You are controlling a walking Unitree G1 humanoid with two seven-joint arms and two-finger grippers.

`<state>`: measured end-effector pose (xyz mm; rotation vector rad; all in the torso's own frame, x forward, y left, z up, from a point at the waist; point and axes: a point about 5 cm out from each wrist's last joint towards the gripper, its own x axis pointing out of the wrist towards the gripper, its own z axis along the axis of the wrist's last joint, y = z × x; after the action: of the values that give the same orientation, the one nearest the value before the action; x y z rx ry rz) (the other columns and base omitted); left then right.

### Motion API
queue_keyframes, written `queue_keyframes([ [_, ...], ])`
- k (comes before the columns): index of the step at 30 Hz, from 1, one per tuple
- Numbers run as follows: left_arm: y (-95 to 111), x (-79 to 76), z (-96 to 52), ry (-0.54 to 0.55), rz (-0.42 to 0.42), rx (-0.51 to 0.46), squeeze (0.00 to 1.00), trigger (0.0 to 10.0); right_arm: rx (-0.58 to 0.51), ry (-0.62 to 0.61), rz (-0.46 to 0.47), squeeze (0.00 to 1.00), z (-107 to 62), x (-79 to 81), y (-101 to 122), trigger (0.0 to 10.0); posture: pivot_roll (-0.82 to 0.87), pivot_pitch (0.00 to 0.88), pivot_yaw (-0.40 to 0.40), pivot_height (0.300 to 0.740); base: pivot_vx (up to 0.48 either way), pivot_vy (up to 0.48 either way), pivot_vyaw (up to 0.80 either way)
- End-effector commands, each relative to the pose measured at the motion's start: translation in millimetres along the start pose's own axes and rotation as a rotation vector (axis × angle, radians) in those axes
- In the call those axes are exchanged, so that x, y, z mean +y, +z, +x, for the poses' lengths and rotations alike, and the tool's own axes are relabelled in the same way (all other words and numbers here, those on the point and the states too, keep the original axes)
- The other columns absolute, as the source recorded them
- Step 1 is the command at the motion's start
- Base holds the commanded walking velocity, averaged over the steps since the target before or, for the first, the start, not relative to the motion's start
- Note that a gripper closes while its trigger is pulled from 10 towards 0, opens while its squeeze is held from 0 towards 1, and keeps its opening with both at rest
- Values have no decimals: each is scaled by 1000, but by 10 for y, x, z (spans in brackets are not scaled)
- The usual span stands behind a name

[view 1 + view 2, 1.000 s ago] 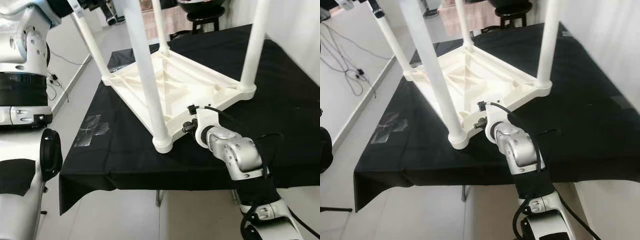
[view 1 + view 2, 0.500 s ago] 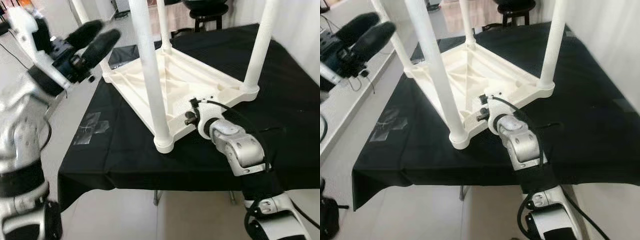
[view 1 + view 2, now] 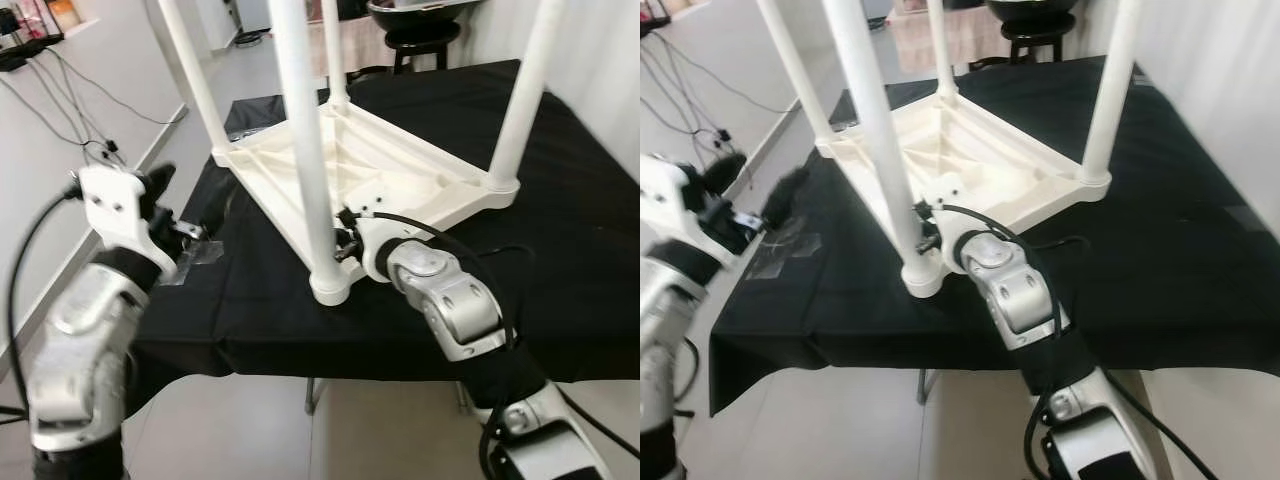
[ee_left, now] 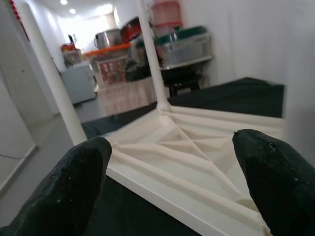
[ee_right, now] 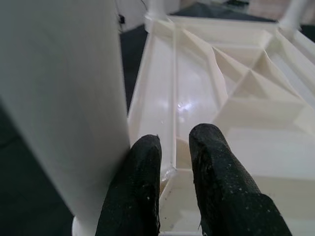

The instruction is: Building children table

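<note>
A white plastic children's table (image 3: pixel 370 175) lies upside down on a work table covered with a black cloth (image 3: pixel 560 240), its ribbed underside facing up and four white legs standing upright from its corners. The near leg (image 3: pixel 305 150) rises from a round socket close to the cloth's near edge; the other legs stand at the left, far and right corners. The right gripper (image 5: pixel 174 162) is at the near corner of the upturned table, just beside the near leg, its two black fingers (image 5: pixel 216 187) drawn close together with nothing between them, above the leg's base. The left gripper (image 4: pixel 172 182) is held off the left edge of the cloth, well apart from the table, its fingers (image 4: pixel 64 191) spread wide and holding nothing, facing the underside. A patch of clear tape (image 3: pixel 185 262) sits on the cloth near its left edge. The floor (image 3: pixel 210 420) is pale, with cables (image 3: pixel 75 105) running along the white wall on the left. Beyond the far end stand a dark stool (image 3: pixel 415 35) and, further back, stacked pots and containers (image 4: pixel 172 44).
</note>
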<state>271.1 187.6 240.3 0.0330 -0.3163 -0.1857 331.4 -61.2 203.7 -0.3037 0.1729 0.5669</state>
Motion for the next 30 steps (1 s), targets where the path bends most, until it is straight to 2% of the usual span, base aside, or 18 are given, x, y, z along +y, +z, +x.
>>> queue_keyframes([
  [1,-51,-3,-43,47,42,34,0,10000,-41,154,23,0,9,321,106,10000,-36,24,103,740,0,0,0],
  [2,-104,-61,-92,44,67,63,0,10000,-61,201,47,0,8,433,161,10000,-35,22,100,740,0,0,0],
  [4,-120,-81,-111,40,69,70,0,10000,-67,216,57,0,8,468,179,10000,-34,21,100,740,0,0,0],
  [11,-149,-102,-154,55,102,82,0,10000,-84,246,87,0,8,518,216,10000,-31,20,100,740,0,0,0],
  [13,-171,-83,-181,73,148,94,0,10000,-114,272,109,0,-9,528,262,10000,-33,14,103,740,0,0,0],
  [15,-171,-83,-181,73,148,94,0,10000,-114,272,109,0,-9,528,262,10000,-33,14,103,740,0,0,0],
  [18,-227,-93,-183,75,176,115,0,10000,-102,208,79,0,14,357,199,10000,-35,16,106,740,0,0,0],
  [19,-227,-93,-183,75,176,115,0,10000,-102,208,79,0,14,357,199,10000,-35,16,106,740,0,0,0],
  [21,-217,-256,-190,-29,94,103,0,10000,-76,149,58,0,22,207,138,10000,-40,23,109,740,0,0,0],
  [23,-217,-256,-190,-29,94,103,0,10000,-76,149,58,0,22,207,138,10000,-40,23,109,740,0,0,0],
  [24,-220,-340,-213,-86,51,105,0,10000,-63,116,46,0,23,115,109,10000,-40,28,110,740,0,0,0],
  [25,-220,-340,-213,-86,51,105,0,10000,-63,116,46,0,23,115,109,10000,-40,28,110,740,0,0,0],
  [26,-250,-393,-242,-116,24,121,0,10000,-49,79,36,0,18,7,78,10000,-42,29,113,740,0,0,0],
  [27,-250,-393,-242,-116,24,121,0,10000,-49,79,36,0,18,7,78,10000,-42,29,113,740,0,0,0],
  [30,-353,-409,-269,-116,23,170,0,10000,-26,18,23,0,1,-168,29,10000,-48,37,113,740,0,0,0],
])
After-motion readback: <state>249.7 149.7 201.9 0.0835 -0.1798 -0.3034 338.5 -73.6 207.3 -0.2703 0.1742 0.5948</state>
